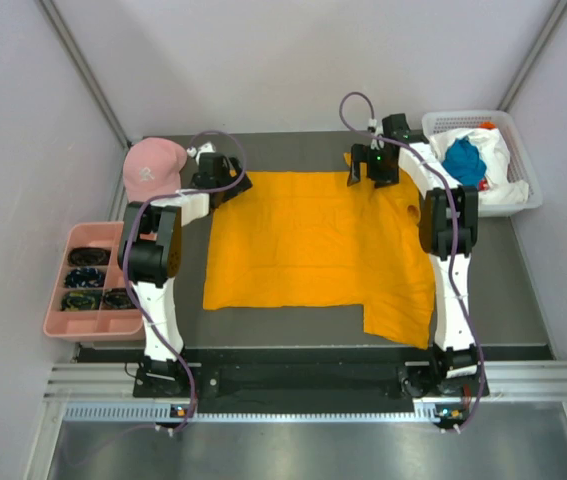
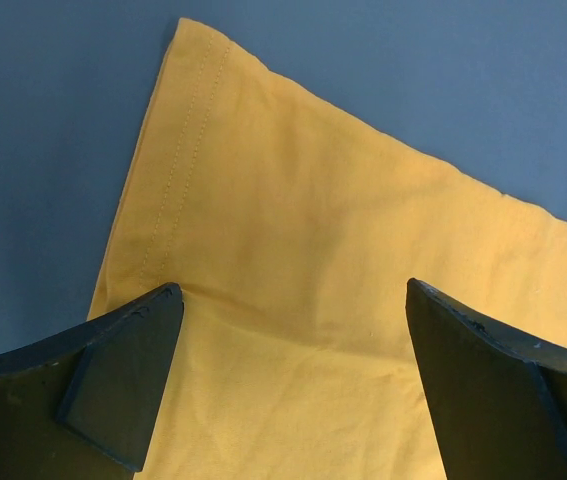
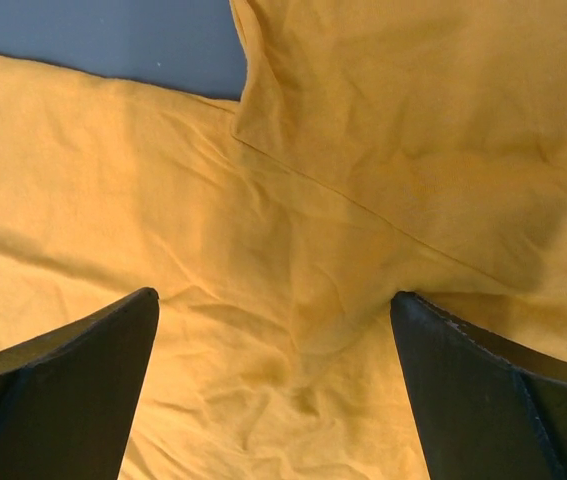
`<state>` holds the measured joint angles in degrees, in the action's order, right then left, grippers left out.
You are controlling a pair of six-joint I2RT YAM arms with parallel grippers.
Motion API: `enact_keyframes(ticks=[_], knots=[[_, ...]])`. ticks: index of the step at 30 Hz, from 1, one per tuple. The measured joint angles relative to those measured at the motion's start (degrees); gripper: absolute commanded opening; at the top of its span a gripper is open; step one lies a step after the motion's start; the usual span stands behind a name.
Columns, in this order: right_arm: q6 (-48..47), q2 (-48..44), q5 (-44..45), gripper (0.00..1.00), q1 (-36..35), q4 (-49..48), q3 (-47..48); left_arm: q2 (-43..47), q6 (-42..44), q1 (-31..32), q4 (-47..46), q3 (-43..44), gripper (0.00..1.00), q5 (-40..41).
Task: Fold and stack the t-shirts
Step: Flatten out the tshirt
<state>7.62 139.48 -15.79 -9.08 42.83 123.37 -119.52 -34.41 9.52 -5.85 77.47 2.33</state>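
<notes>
Orange-yellow t-shirt (image 1: 303, 240) beneath wide-open left fingers (image 2: 123, 380) and right fingers (image 3: 73, 390)

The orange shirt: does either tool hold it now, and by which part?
Nothing is held. The left tool and the right tool both stand open over the far edge of the orange shirt.

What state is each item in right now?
Orange shirt: spread out flat, unstacked.
Teal shirt: crumpled in basket.
White shirt: crumpled in basket, under teal shirt.
Cap: crown up, untouched.
Tray: compartments hold dark items.
Left gripper: open, empty, over shirt corner.
Right gripper: open, empty, over shirt.
</notes>
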Motion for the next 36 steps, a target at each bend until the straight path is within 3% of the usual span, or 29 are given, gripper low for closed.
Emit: enact_keyframes(ticks=[20, 27, 36], knots=[[0.28, 3.67, -7.34, 0.99, 0.22, 0.9, 5.42, 0.55, -5.6, -1.09, 0.5, -0.39, 0.99, 0.04], [0.33, -3.54, -4.39, 0.99, -0.11, -4.87, -6.8, 4.55, -3.63, -2.03, -0.52, -5.66, 0.99, -0.24], [-0.39, -12.87, -1.09, 0.99, -0.13, -6.21, -11.96, 6.05, 0.09, -2.1, 3.34, -4.52, 0.99, -0.04]])
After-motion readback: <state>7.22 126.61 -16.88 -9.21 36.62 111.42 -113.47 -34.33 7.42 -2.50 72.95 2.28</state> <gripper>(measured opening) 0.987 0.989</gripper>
